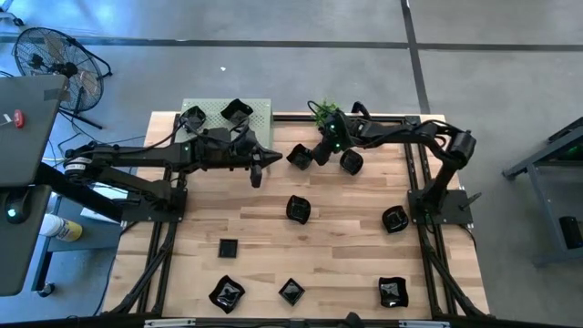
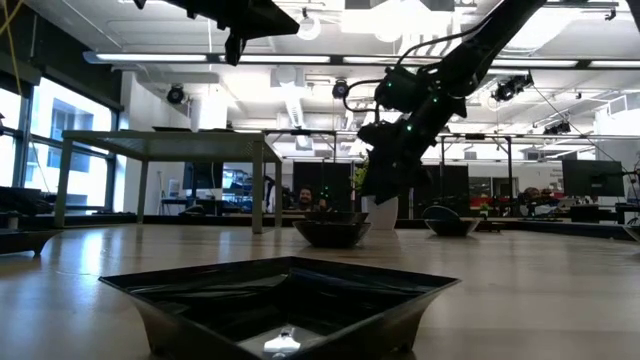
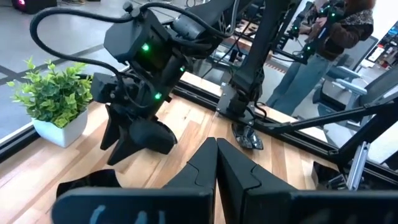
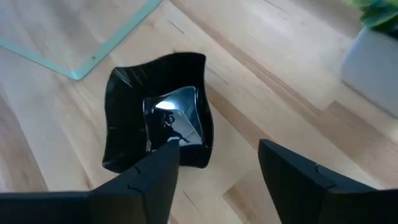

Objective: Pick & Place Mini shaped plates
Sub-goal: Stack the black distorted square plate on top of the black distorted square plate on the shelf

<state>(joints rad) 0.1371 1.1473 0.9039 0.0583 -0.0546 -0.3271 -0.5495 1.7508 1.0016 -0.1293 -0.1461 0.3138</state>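
The small potted plant (image 1: 322, 112) stands at the far edge of the bench (image 1: 346, 246), and I use it as my landmark. The right gripper (image 1: 321, 155) hangs just in front of the plant, and its jaws are released with a clear gap between them. In the right wrist view, a black wavy-edged plate (image 4: 158, 127) lies flat on the wood just under these jaws, and one finger (image 4: 146, 177) covers its near rim; I cannot tell if it touches the plate. Another black plate (image 1: 351, 162) lies just beside the gripper, on the side away from the green stand (image 1: 260, 111).

The left gripper (image 1: 256, 173) is above the bench, beside the green stand and near the plant. Its jaws are clenched together with nothing between them, as the left wrist view shows. Two black plates (image 1: 236, 112) rest on the green stand.

More black plates are scattered on the bench farther from the plant: one (image 1: 298, 210) near the middle, one (image 1: 393, 219) by the base of the right arm, and four (image 1: 226, 293) toward the near edge. In the low view, one square plate (image 2: 285, 300) sits very close to the camera.
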